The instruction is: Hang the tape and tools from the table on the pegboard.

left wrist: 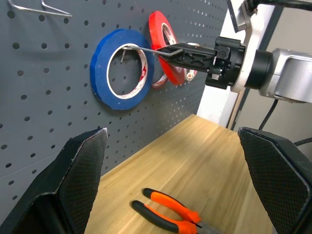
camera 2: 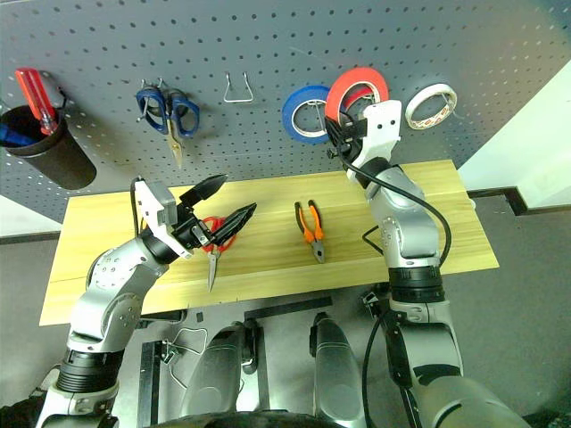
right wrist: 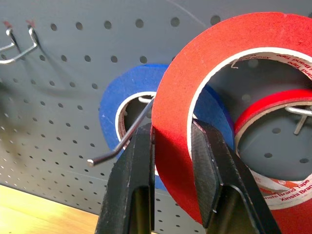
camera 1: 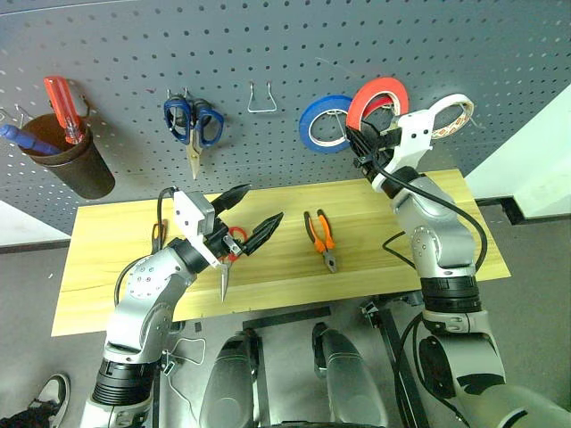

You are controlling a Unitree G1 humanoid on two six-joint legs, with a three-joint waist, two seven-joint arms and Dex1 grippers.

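The jaws of the right gripper (right wrist: 170, 146) are pinching the rim of the red tape (camera 1: 378, 94), one black finger inside the core of the roll and the other on its outer edge, and are holding it upright against the pegboard (camera 1: 294, 53), just beside the blue roll (camera 1: 323, 123) and overlapping its edge. A wire hook (right wrist: 124, 141) is projecting from the core of the blue roll, with its tip lying close to the gripping fingers; whether the red tape is sitting on any hook cannot be told. The white roll (camera 1: 451, 114) is hanging on the far side of the red tape. The jaws of the left gripper (camera 1: 250, 217) are standing spread wide and empty, hovering over the worktop (camera 1: 375, 214) above the red-handled scissors (camera 2: 214, 245), which are lying flat with the blades pointing toward the near edge. The orange-and-black pliers (camera 1: 322, 237) are lying flat near the middle of the worktop, well apart from both grippers. On the pegboard, blue-handled scissors (camera 1: 194, 125) are hanging from a hook, and a dark cup (camera 1: 76, 165) is holding a red-handled screwdriver (camera 1: 64, 107). An empty wire hook (camera 1: 261, 100) is sitting between the blue-handled scissors and the blue roll.
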